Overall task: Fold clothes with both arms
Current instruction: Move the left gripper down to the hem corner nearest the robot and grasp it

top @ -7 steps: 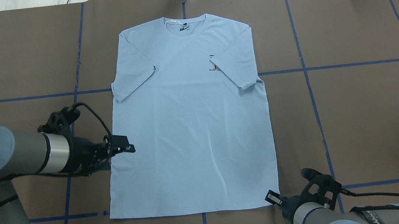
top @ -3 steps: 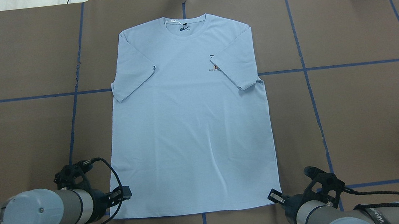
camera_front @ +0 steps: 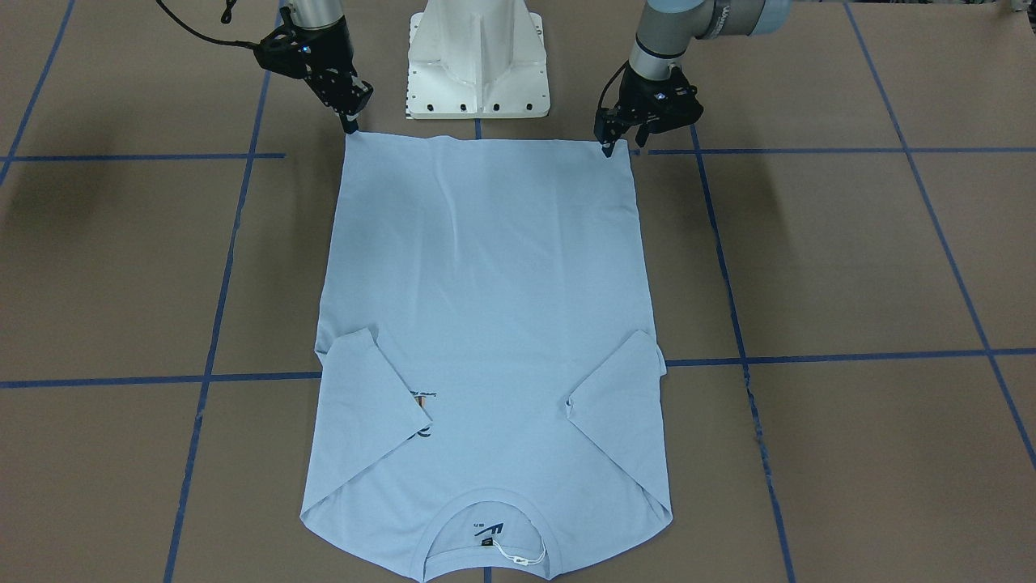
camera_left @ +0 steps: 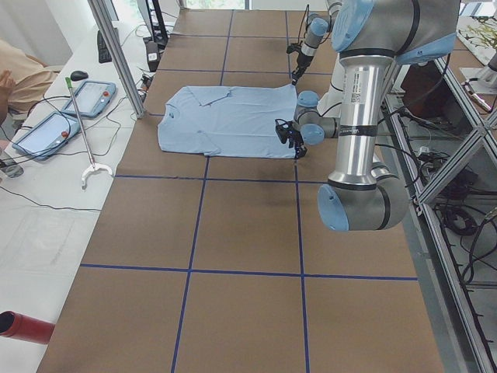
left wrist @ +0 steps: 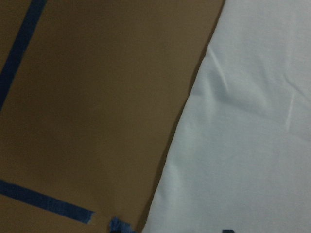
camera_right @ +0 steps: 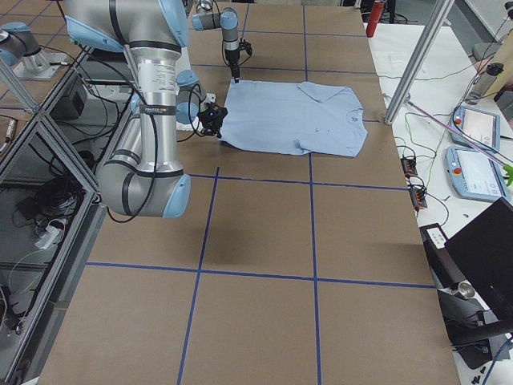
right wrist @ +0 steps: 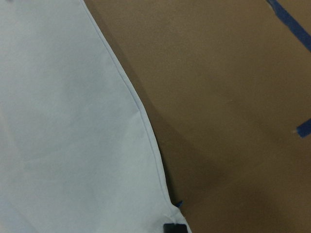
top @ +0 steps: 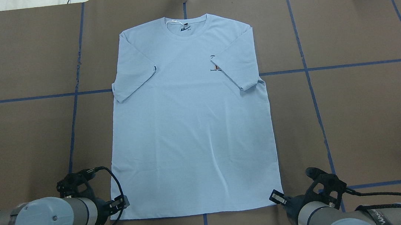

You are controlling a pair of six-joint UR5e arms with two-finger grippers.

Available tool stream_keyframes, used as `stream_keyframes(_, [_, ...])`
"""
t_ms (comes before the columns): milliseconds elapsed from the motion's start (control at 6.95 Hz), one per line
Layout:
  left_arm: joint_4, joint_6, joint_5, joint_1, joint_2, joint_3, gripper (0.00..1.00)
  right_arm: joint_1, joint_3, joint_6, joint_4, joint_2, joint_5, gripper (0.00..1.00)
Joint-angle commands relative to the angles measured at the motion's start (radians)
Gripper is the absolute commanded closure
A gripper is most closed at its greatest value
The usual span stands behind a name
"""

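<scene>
The light blue T-shirt lies flat and face up, collar at the far side, with both short sleeves folded in over the chest. My left gripper has its tips down at the near-left hem corner. At the near-right hem corner my right gripper touches the cloth. Each wrist view shows the shirt's edge, brown table covering with blue tape and a sliver of dark fingertip. My left gripper is open, though I cannot tell whether it is moving, and my right gripper is shut.
The white pedestal base stands just behind the hem, between the arms. Brown table covering with blue tape lines surrounds the shirt. A side bench with tablets and an aluminium post lies beyond the collar end.
My left arm swung back from the shirt's left edge to the near-left hem corner and lowered there. The right gripper only shifted slightly at its corner.
</scene>
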Motion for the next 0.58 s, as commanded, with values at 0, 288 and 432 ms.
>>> stream_keyframes(0, [0.002, -0.018, -0.012, 0.007, 0.002, 0.007, 0.57, 0.0, -0.002, 0.0, 0.0, 0.001, -0.001, 1.0])
stream_keyframes(288, [0.004, -0.035, -0.016, 0.022, 0.004, 0.01, 0.89, -0.001, -0.002, 0.0, 0.0, 0.002, -0.001, 1.0])
stream_keyframes(432, [0.005, -0.037, -0.021, 0.027, 0.004, 0.01, 1.0, 0.0, -0.002, 0.0, 0.0, 0.002, -0.001, 1.0])
